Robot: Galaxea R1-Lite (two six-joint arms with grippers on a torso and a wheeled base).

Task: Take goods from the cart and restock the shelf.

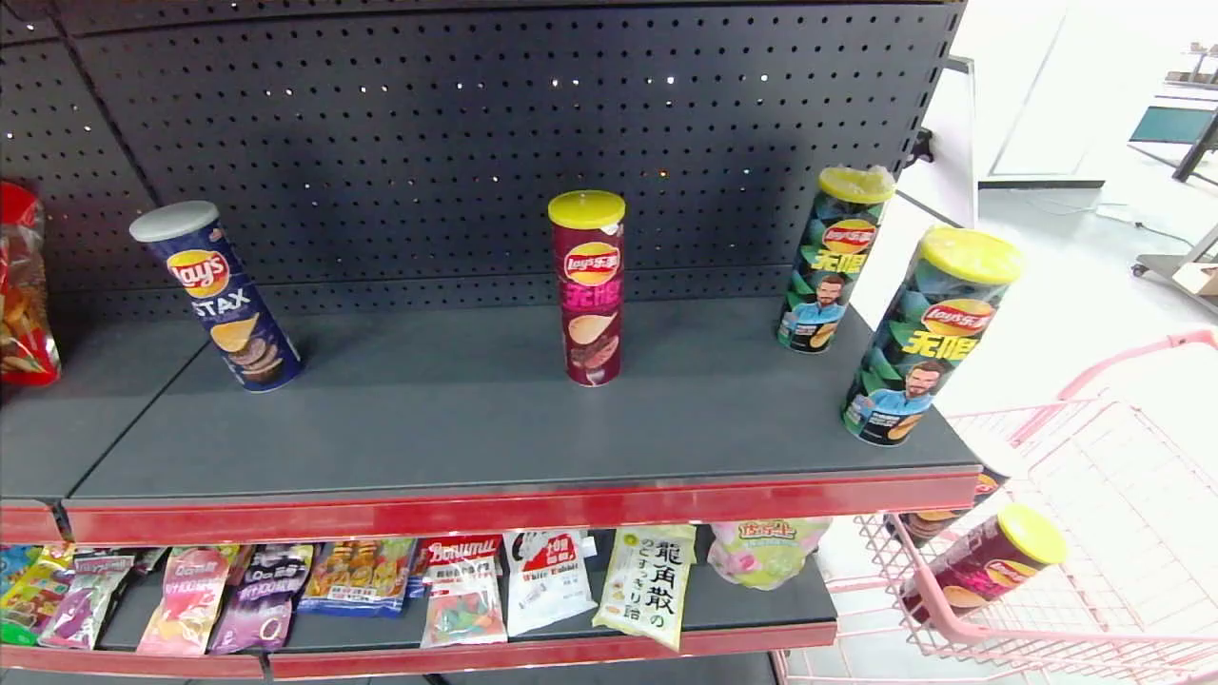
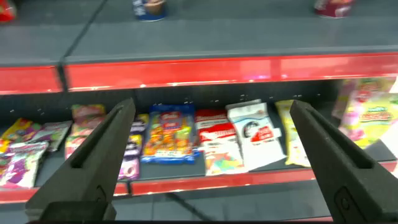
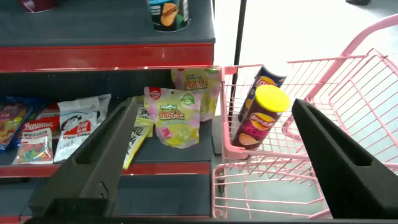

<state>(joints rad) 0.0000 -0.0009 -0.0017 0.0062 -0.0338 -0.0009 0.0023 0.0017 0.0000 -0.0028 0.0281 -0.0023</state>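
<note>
Four chip cans stand on the upper shelf [image 1: 457, 419]: a blue can [image 1: 217, 295] at the left, a maroon can [image 1: 590, 285] in the middle, and two green cans [image 1: 835, 259] [image 1: 928, 338] at the right end. The pink cart [image 1: 1094, 533] beside the shelf holds a maroon can with a yellow lid [image 1: 985, 561] [image 3: 260, 118]; a darker can [image 3: 264, 84] leans behind it. My right gripper [image 3: 216, 104] is open and empty, apart from the cart's cans. My left gripper [image 2: 212, 106] is open and empty in front of the lower shelf.
Several snack bags [image 1: 457, 580] lie along the lower shelf [image 1: 533, 652], under a red front lip [image 1: 514, 509]. A red bag [image 1: 21, 285] stands at the far left of the upper shelf. Open floor lies beyond the cart to the right.
</note>
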